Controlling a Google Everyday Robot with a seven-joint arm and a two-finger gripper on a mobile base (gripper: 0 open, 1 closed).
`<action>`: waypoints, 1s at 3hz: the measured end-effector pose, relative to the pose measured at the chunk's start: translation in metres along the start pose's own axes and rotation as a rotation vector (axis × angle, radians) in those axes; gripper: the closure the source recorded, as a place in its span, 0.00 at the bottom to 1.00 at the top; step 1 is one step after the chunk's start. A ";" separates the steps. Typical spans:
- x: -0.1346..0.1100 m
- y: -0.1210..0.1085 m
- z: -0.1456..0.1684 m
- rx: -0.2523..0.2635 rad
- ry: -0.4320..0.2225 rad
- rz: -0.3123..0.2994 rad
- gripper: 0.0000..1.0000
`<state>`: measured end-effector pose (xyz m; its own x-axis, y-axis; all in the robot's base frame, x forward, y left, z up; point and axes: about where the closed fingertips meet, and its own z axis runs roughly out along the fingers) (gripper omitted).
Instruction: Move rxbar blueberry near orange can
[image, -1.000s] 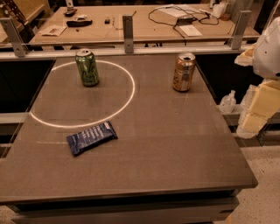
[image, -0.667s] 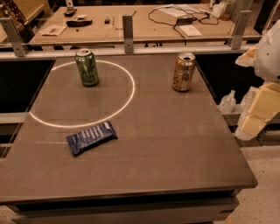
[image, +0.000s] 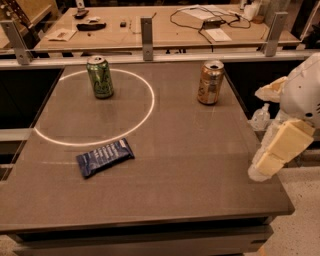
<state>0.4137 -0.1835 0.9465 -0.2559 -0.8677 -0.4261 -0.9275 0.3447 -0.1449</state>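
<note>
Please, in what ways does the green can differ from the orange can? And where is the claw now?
The green can is green; the orange can is copper-orange. The green can stands inside the white circle, far left; the orange can stands outside it, far right. Both are upright on the table, with silver tops and a similar size. The claw hangs beyond the table's right edge, touching neither can.

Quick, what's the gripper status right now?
Gripper: beside the right edge of the table, well clear of the rxbar blueberry; fully open.
</note>
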 end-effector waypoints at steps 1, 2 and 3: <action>-0.013 0.018 0.022 -0.065 -0.137 0.005 0.00; -0.031 0.035 0.040 -0.109 -0.276 -0.018 0.00; -0.039 0.051 0.053 -0.130 -0.358 -0.036 0.00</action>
<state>0.3909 -0.1129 0.9084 -0.1323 -0.6906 -0.7110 -0.9668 0.2480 -0.0610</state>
